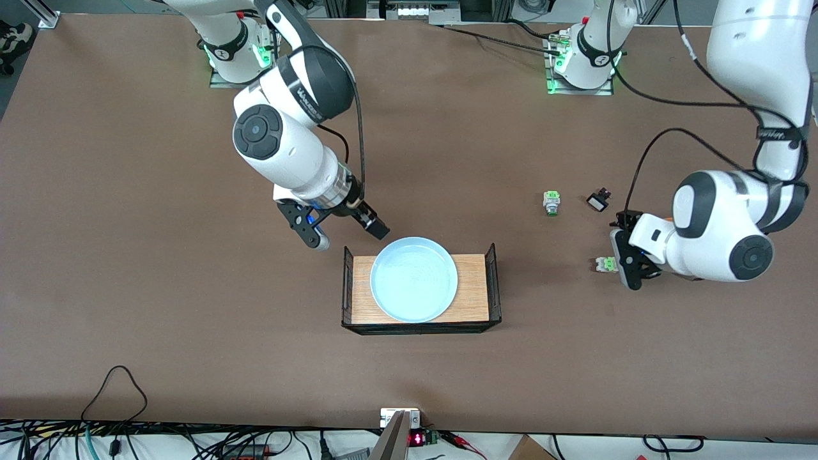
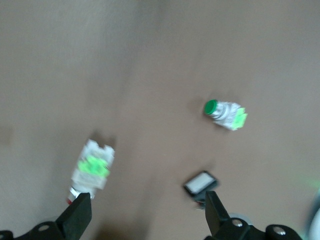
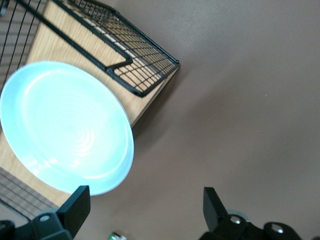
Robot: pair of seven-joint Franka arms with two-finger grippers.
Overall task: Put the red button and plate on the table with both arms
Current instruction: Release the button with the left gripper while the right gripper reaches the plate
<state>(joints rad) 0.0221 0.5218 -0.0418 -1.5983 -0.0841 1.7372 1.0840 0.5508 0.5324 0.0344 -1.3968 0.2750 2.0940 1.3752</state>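
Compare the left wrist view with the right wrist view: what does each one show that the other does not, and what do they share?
Only the left wrist view shows the small red-capped push-button switch lying on its side, the similar green-capped switch and the small black-and-white part.

Only the right wrist view shows the round light-blue plate resting on the light-wood tray with black mesh ends.

Both show the matte-brown tabletop and their own arm's open, empty hand: the left hand and the right hand.

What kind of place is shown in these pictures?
Probably a robotics lab: two white arms bolted along a brown table, loose cables at its edge, and test objects such as a plate on a small wooden tray.
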